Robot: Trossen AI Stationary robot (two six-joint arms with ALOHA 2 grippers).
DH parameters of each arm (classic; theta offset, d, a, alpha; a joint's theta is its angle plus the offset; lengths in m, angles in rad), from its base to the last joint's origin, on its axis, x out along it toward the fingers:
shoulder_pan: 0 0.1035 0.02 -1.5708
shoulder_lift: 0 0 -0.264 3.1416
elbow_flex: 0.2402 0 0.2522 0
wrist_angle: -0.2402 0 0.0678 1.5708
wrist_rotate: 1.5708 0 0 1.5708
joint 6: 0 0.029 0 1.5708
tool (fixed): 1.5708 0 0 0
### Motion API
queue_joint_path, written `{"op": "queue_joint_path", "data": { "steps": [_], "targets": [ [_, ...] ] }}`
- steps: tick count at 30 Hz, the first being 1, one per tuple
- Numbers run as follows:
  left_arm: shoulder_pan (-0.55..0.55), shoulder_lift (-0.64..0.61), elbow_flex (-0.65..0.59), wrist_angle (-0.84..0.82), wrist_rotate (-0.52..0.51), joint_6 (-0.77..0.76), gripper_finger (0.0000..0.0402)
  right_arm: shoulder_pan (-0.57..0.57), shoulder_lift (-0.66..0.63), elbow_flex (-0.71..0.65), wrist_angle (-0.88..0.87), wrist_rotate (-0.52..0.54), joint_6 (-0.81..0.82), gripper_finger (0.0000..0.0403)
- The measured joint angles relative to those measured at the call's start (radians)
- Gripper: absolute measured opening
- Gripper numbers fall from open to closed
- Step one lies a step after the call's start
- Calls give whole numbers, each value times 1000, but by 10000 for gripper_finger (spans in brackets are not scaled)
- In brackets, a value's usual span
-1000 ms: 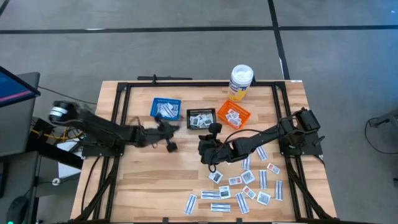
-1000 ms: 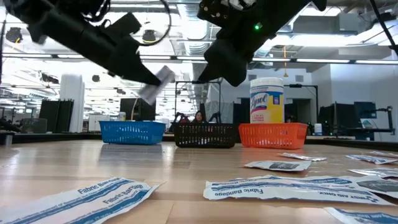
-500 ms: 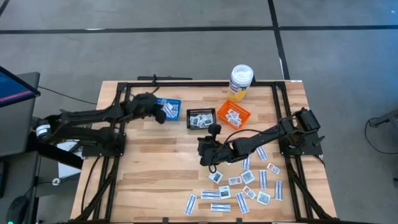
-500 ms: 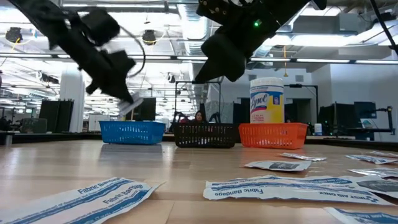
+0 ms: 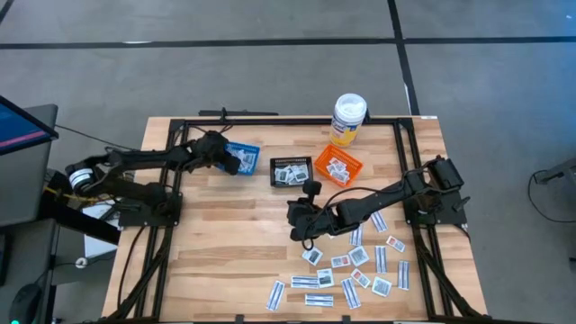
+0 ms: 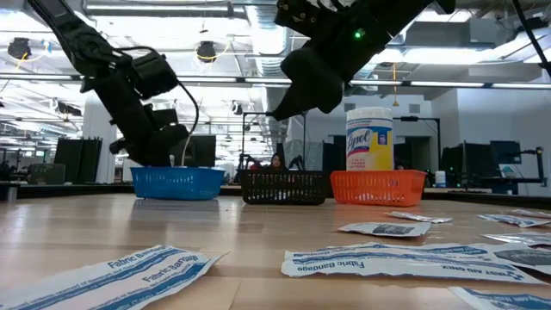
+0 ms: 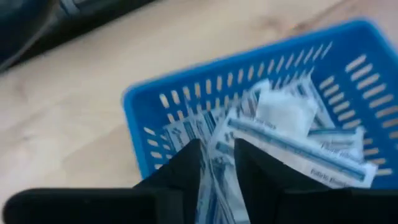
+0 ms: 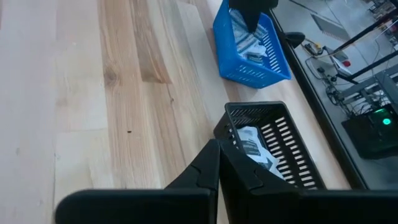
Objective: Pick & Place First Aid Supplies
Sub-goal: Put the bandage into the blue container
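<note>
The table (image 5: 225, 243) carries the loose packets (image 5: 346, 270) scattered near its front right, others already lying in the blue basket (image 5: 241, 155), the black basket (image 5: 290, 170) and the orange basket (image 5: 337, 166). They look feather-light, limp and flat, so a pinch at a raised edge should work best. They are white: long bandage strips with blue-grey print, and small squares.

The left pincer (image 7: 217, 168) hangs over the blue basket, fingers parted with a strip (image 7: 217, 186) between them. The right pincer (image 8: 219, 163), clenched on nothing, hovers mid-table.
</note>
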Motion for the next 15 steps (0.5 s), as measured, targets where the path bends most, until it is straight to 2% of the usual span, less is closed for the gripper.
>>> {"op": "queue_joint_path", "data": {
  "steps": [4, 10, 12, 15],
  "targets": [
    [-1, -79, 0, 1, -13, 18, 115, 0, 0, 0, -13, 0, 0, 1],
    [-20, -261, 0, 0, -7, 18, 125, 0, 0, 0, -13, 0, 0, 1],
    [-43, -316, 0, 4, 66, 16, 124, 0, 0, 0, -16, 0, 0, 1],
    [-103, -369, 0, 4, 277, -5, 118, 0, 0, 0, -33, -1, 0, 1]
  ]
}}
